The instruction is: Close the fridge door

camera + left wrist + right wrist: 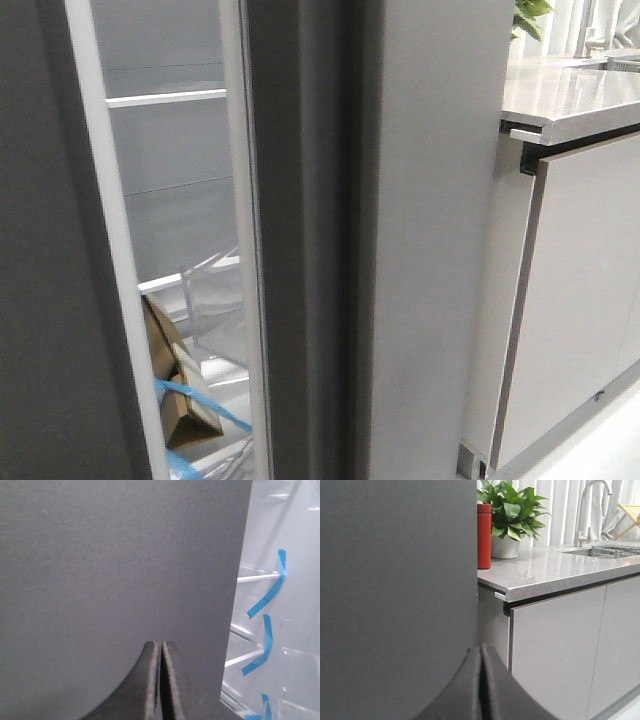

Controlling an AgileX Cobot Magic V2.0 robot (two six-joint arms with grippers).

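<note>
Matte grey fridge door (40, 250), far left of front view: stiff, heavy, handleless. Push flat face. Left gripper (160, 680), right gripper (481, 680) clenched, empty.

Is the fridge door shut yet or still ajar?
Ajar: beside the fridge door, a gap still shows shelves and a brown box inside.

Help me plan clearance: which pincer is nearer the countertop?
Right. Right pincer sits beside the countertop corner; left pincer faces the fridge door, with no countertop in its view.
</note>
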